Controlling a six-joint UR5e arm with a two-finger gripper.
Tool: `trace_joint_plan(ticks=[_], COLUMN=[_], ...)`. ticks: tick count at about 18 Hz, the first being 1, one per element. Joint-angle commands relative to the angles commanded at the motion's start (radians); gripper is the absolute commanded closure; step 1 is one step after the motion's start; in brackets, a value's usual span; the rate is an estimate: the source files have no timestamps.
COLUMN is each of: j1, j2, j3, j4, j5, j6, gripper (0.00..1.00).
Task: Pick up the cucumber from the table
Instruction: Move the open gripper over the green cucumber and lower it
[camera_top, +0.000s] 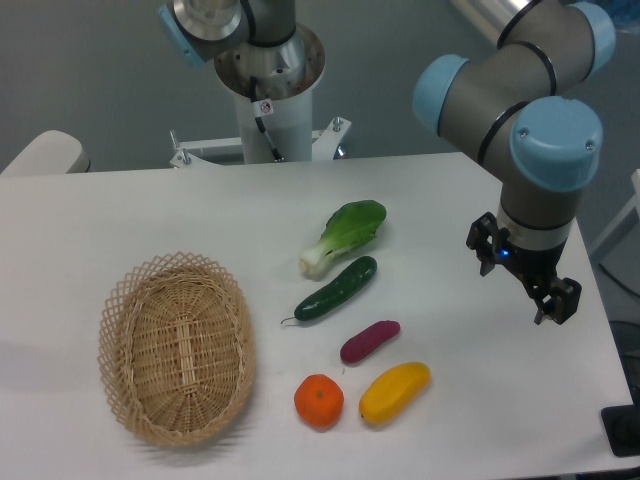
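Found cucumber (337, 288) lying diagonally at centre of bench (120, 215), just below bok choy (345, 234) and above purple vegetable (369, 341); end effector (524, 279) hovered at right, empty, fingers apart; judged best grasped mid-length, across its narrow width.

The arm (520, 90) has grey tubular segments with light-blue caps at its joints. Its base column (268, 95) is white, bearing a small red-and-white sticker. The claw (524, 272) is black.
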Motion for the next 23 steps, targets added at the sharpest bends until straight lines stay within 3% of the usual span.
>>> trace_joint_plan(ticks=[5,12,16,20,23], j1=[-0.003,-0.054,-0.081,-0.095,-0.121], j2=[0.043,0.089,0.109,0.107,0.104], j3=[-0.072,-0.199,-0.288,-0.38,-0.414], j4=[-0.001,0.012,0.07,0.19,0.204], j5=[-0.009,-0.005,-0.005,-0.005,-0.005], j6=[-0.003,-0.188,-0.298,-0.365,-0.422], gripper=[0.0,0.0,0.0,0.0,0.0])
